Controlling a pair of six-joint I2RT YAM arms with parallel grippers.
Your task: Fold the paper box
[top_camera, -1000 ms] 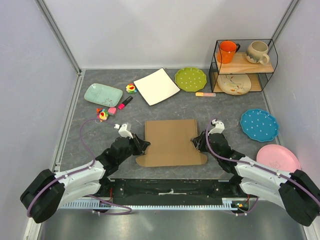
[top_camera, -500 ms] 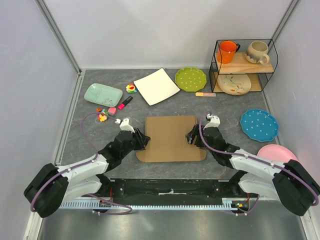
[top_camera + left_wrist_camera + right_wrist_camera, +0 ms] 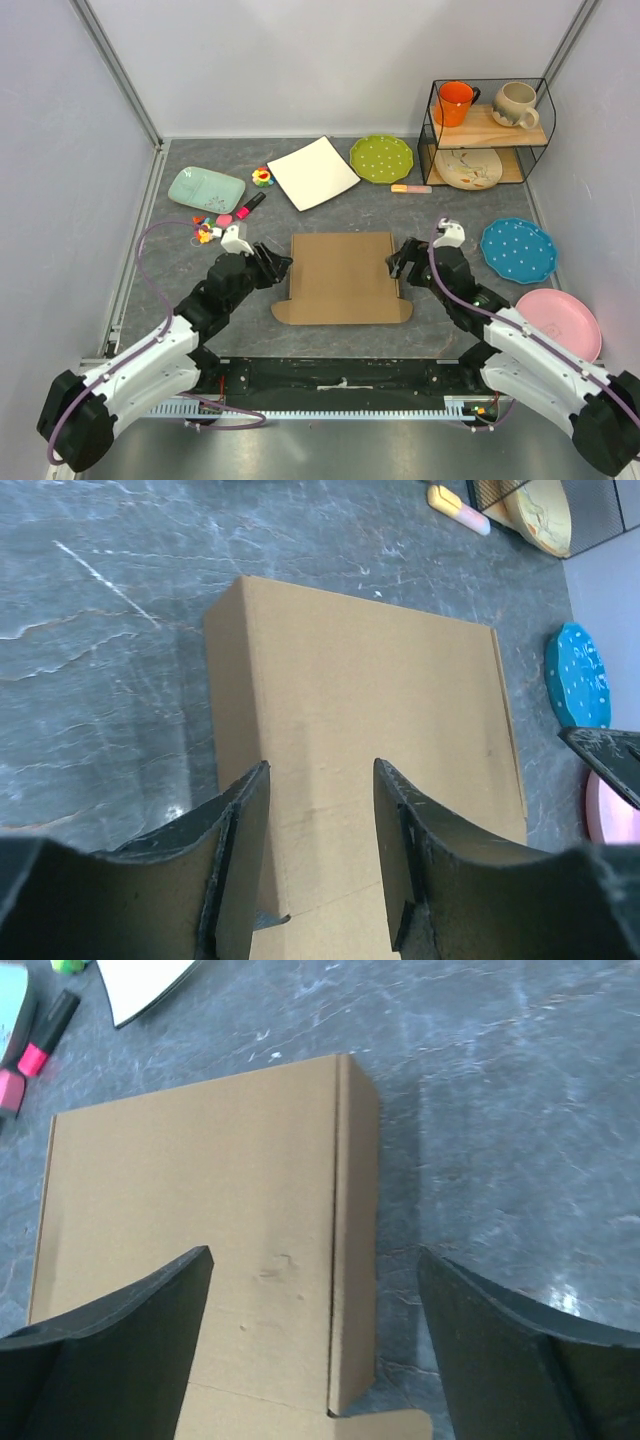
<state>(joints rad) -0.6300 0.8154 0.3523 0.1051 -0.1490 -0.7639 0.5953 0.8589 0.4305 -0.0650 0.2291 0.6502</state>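
Brown corrugated paper box [image 3: 343, 272] lies mid-bench [image 3: 450, 215] between the two arms, top panel down flat. A strip with rounded ears sticks out above the bench from the panel's near edge.

Left gripper [image 3: 276, 267]: just beside the box's left side, jaws partly apart, holding nothing. Right gripper [image 3: 398, 262]: just beside the right side, jaws wide, empty.

We judge the body formed and the closing step in hand. The next move likely calls for folding that strip down and tucking it in, with one gripper steadying the box.
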